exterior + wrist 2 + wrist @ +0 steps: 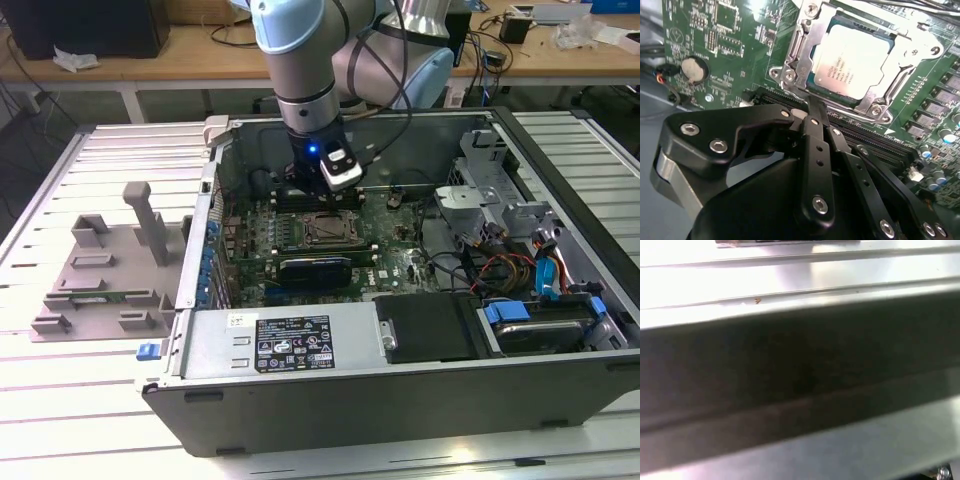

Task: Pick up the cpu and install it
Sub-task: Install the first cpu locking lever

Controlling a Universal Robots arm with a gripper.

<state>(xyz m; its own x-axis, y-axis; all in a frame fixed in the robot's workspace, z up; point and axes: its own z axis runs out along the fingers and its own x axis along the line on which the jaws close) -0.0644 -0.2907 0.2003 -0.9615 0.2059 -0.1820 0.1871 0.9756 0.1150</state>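
Cpu sits flat in the socket frame on the green motherboard, its pale metal top facing up and its edges lined up with the frame around it. In the second wrist view it lies just ahead of the end effector, past the tips of the black fingers, near them but apart, with nothing between. The chip is square, so it has no real long axis; its sides run askew to the line of the fingers in that view. The fingers look pressed together and hold nothing, their tips meeting over the memory slots just short of the socket.

In the exterior view the arm reaches down into the open computer case, and the end effector hangs just behind the socket, low over the board. A grey plastic tray rests on the counter outside the case, well apart from the end effector, toward the exterior view's left. Judging by how it lies, the chip is already seated in its place, and the end effector has let go of it.
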